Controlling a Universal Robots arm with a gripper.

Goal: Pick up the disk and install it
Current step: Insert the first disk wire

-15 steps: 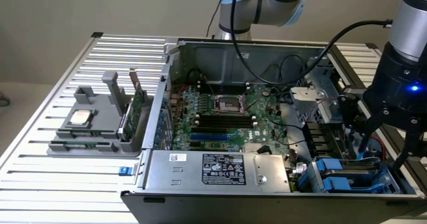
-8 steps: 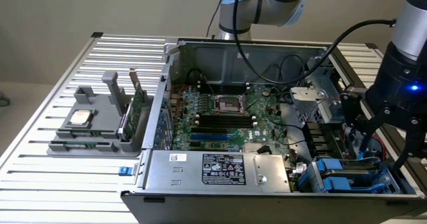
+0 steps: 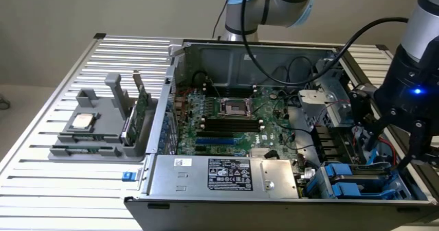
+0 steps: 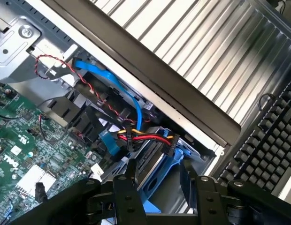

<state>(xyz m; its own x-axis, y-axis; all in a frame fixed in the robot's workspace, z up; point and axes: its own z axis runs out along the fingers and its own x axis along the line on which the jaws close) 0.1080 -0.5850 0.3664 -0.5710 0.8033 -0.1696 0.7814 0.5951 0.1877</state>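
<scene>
The disk [image 3: 358,178] lies in the drive bay at the front corner of the open computer case [image 3: 226,200], on the exterior view's right. Its blue carrier bracket frames a silver body. In the wrist view the disk [image 4: 157,157] has a red, yellow and black cable bundle [image 4: 148,137] lying across its end. My gripper [image 3: 392,147] hangs just above the bay, apart from the disk. Its two black fingers [image 4: 131,176] stand open, and the disk shows between them further down. The gripper [image 4: 158,177] holds nothing.
The green motherboard [image 3: 233,123] and silver power supply [image 3: 230,175] fill the case. A blue data cable [image 4: 122,89] and a thin red-black wire run beside the bay. A grey fixture [image 3: 92,133] holds a CPU chip and a green card. A keyboard [image 4: 272,145] lies outside the case wall.
</scene>
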